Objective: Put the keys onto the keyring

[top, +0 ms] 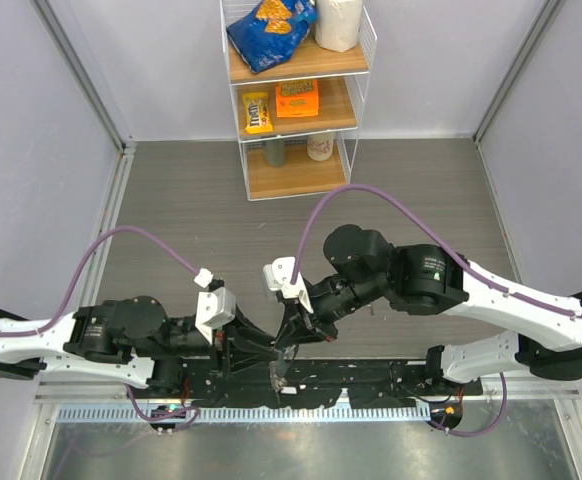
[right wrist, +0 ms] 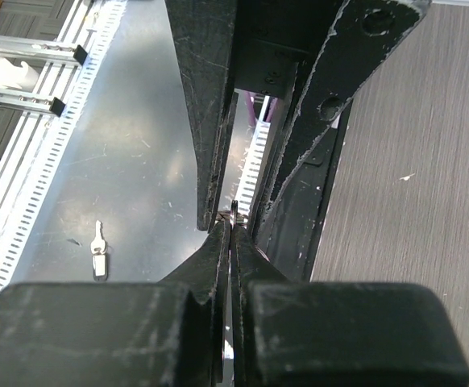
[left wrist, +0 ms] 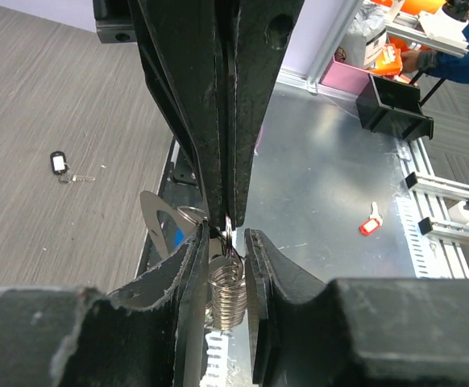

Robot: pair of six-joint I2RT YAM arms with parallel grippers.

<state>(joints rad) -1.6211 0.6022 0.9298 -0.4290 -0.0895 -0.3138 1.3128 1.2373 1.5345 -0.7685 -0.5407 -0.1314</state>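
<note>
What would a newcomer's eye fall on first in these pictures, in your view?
The left gripper and right gripper meet tip to tip, front and centre, a coiled silver keyring clamped between the right fingers. A black-headed key lies alone on the grey tabletop, and a snack shelf stands at the back.

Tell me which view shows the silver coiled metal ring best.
Left wrist: the silver coiled metal ring fills the gap between the left tool fingers. Top external shows just a speck; right wrist, only a sliver at the tips.
</note>
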